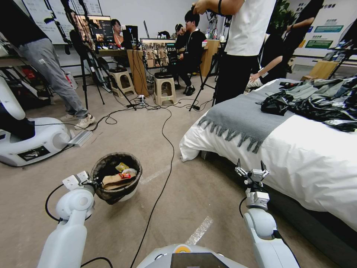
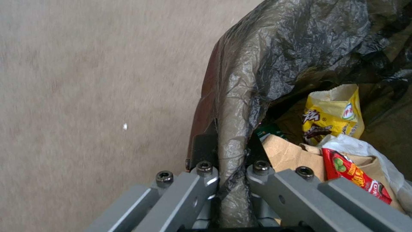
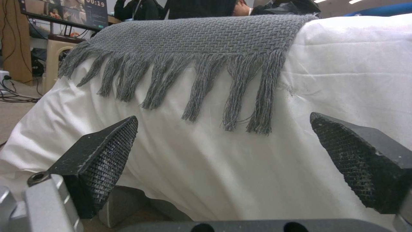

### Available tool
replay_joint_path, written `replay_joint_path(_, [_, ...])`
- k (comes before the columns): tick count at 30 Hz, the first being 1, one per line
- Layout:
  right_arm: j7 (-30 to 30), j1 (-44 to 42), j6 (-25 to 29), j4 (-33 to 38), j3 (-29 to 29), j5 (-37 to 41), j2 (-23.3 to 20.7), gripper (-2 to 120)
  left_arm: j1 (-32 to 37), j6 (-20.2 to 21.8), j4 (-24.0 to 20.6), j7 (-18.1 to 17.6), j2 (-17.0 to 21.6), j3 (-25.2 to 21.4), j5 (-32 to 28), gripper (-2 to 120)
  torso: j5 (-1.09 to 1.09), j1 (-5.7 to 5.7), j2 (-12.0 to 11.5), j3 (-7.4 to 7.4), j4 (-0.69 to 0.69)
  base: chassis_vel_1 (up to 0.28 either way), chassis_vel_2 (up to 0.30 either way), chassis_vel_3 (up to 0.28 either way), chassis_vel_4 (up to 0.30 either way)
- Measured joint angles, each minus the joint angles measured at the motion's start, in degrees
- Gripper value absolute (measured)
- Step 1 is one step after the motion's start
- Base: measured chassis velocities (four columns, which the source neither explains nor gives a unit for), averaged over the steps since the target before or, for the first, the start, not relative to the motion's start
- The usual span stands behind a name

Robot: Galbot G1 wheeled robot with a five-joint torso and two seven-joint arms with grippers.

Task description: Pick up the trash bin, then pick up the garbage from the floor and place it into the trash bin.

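Gripping the trash bin (image 1: 116,178) by its rim, my left gripper (image 1: 89,183) has its jaws pinched on the near wall, one finger outside and one inside, with the black liner (image 2: 275,54) caught between them. The bin hangs tilted off the floor (image 1: 178,208), just ahead of my left wrist, and it leans away from the hold. I judge it light: thin plastic, a small load. The rim is stiff enough to carry it, but the liner is slick and crumpled, so the grip could creep if I swing hard. The rim right where I have it is the best place to hold; the liner alone would stretch or tear.

Inside the bin lies the garbage: a yellow snack wrapper (image 2: 332,112), a brown paper scrap (image 2: 287,154), a white tissue (image 2: 352,143) and a red wrapper (image 2: 356,175). All of it is soft, loose and nearly weightless, so it may spill if the bin tips further.

A black cable (image 1: 163,149) runs across the floor between my arms.

To the right, my right gripper (image 1: 252,169) is raised with its jaws spread wide and nothing between the pads (image 3: 107,151). It points at the white bed (image 1: 308,163), whose grey fringed throw (image 3: 201,42) hangs over the edge, with glossy black bags (image 1: 316,104) heaped further back.
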Motion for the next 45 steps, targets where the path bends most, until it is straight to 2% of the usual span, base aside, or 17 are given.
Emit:
replay_joint_path(3, [0.0,0.0,0.0,-0.1,0.0,0.0,0.0,100,-0.4,0.0,0.5,-0.8,-0.1,0.1,-1.1,0,0.0,0.0,0.0,0.0,0.0,0.0,0.0,0.0,0.0])
replay_joint_path(8, [0.1,-0.1,0.4,-0.5,-0.2,-0.5,0.5,100,-3.4,0.0,7.2,-5.0,-0.3,0.6,-6.5,0,0.04,0.0,0.0,-0.01,0.01,0.0,0.0,0.0,0.0])
replay_joint_path(17, [0.2,-0.1,0.5,-1.0,-0.3,-0.7,0.6,100,-3.8,-0.1,9.6,-5.1,-0.2,0.4,-6.8,1,0.11,-0.01,0.0,-0.03,-0.02,0.0,0.0,0.0,0.0])
replay_joint_path(21, [0.2,0.0,0.5,-1.1,-0.3,-0.7,0.6,100,-2.5,-0.1,7.4,-5.1,0.0,0.4,-5.9,13,-0.11,0.0,0.0,0.0,0.0,0.0,0.0,0.0,0.0])
replay_joint_path(22, [0.2,0.1,0.5,-1.1,-0.4,-0.7,0.6,100,-2.0,0.0,5.0,-5.0,0.1,0.5,-5.3,21,-0.21,0.01,0.0,0.02,-0.02,0.0,0.0,0.0,0.0])
replay_joint_path(25, [0.2,0.1,0.4,-1.1,-0.4,-0.7,0.6,100,-1.7,0.0,2.6,-4.7,0.3,0.4,-3.6,26,-0.08,0.01,0.0,0.01,-0.03,0.0,0.0,0.0,0.0])
replay_joint_path(26, [0.2,0.0,0.4,-1.1,-0.4,-0.7,0.6,100,-1.3,0.0,0.0,-4.6,0.5,0.3,-2.1,34,-0.02,0.01,0.0,0.01,-0.04,0.0,0.0,0.0,0.0])
replay_joint_path(32, [0.2,0.0,0.5,-1.2,-0.4,-0.7,0.6,100,-0.1,0.0,-5.9,-2.9,0.5,0.4,3.8,55,-0.01,0.01,0.0,0.01,-0.02,0.0,0.0,0.0,0.0])
replay_joint_path(33, [0.2,0.0,0.5,-1.2,-0.4,-0.7,0.6,100,0.1,0.0,-6.4,-2.1,0.5,0.4,5.2,56,-0.02,0.0,0.0,0.01,-0.01,0.0,0.0,0.0,0.0])
replay_joint_path(35, [0.3,0.0,0.6,-1.1,-0.3,-0.6,0.6,100,2.7,-2.4,-10.7,10.9,0.1,0.8,19.0,67,0.0,0.0,0.0,0.01,0.0,0.0,0.0,0.0,0.0])
replay_joint_path(36, [0.3,0.0,0.6,-1.1,-0.3,-0.6,0.6,100,2.7,-2.4,-10.7,10.9,0.1,0.8,19.0,67,0.0,0.0,0.0,0.01,0.0,0.0,0.0,0.0,0.0])
replay_joint_path(37, [0.3,0.0,0.7,-1.1,-0.3,-0.5,0.6,100,3.2,-3.4,-11.3,13.6,0.1,1.0,22.0,71,0.0,0.01,0.0,0.0,0.0,0.0,0.0,0.0,0.0])
replay_joint_path(38, [0.6,0.2,1.6,-1.1,-0.4,-0.4,0.9,100,5.1,-8.6,-13.6,23.7,-0.1,1.8,33.3,81,0.01,0.0,0.0,0.0,-0.01,0.0,0.0,0.0,0.0])
replay_joint_path(39, [0.8,0.3,2.0,-1.1,-0.4,-0.2,1.1,100,5.7,-10.7,-14.5,26.7,-0.2,2.3,36.2,84,0.0,0.0,0.0,0.0,0.0,0.0,0.0,0.0,0.0])
replay_joint_path(40, [0.8,0.3,2.0,-1.1,-0.4,-0.2,1.1,100,5.7,-10.7,-14.5,26.7,-0.2,2.3,36.2,84,0.0,0.0,0.0,0.0,0.0,0.0,0.0,0.0,0.0])
replay_joint_path(43, [0.9,-0.2,2.5,-0.5,-0.8,0.1,1.6,100,7.8,-18.4,-16.3,35.5,-0.7,4.8,43.5,98,0.01,0.0,0.0,0.0,-0.01,0.0,0.0,0.0,0.0])
replay_joint_path(45, [0.9,-0.2,2.6,-0.5,-0.8,0.1,1.7,100,8.2,-19.8,-16.4,36.8,-0.8,5.4,44.8,99,0.01,0.0,0.0,0.0,-0.01,0.0,0.0,0.0,0.0])
